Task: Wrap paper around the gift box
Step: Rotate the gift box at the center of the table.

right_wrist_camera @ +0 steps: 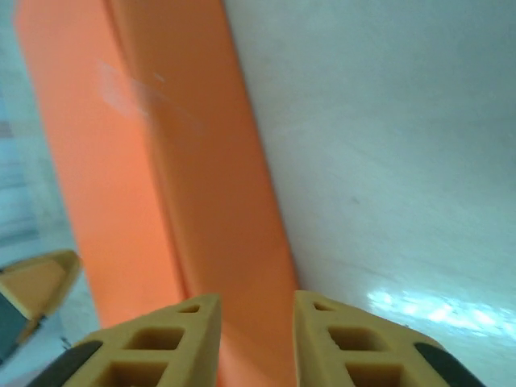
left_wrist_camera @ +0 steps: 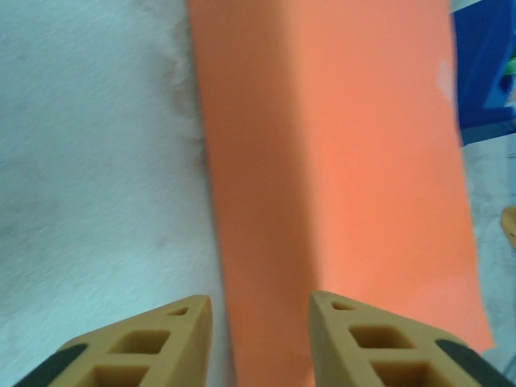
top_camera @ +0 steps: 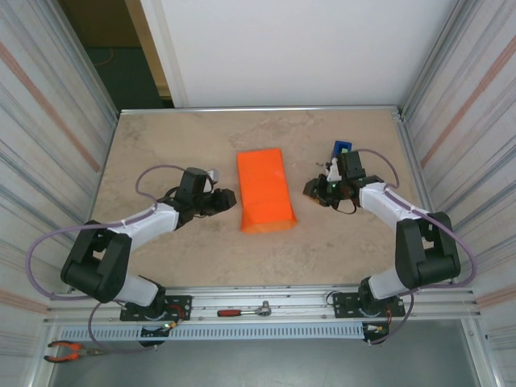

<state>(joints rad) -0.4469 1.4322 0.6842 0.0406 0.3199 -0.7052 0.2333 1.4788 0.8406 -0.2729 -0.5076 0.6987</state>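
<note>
The orange paper lies folded into a long, raised wrap in the middle of the table, and the gift box is hidden under it. My left gripper sits low just left of the wrap, open, with nothing between its fingers. Through the left wrist view the paper runs away beyond the gap of my left gripper. My right gripper hovers a short way off the wrap's right side, its jaws narrowly open and empty. The right wrist view looks along the paper's side fold past my right gripper.
A blue tape dispenser stands behind the right gripper, and it also shows in the left wrist view as the blue tape dispenser. A red-handled ratchet lies on the front rail and pliers at the near left. Metal walls flank the table.
</note>
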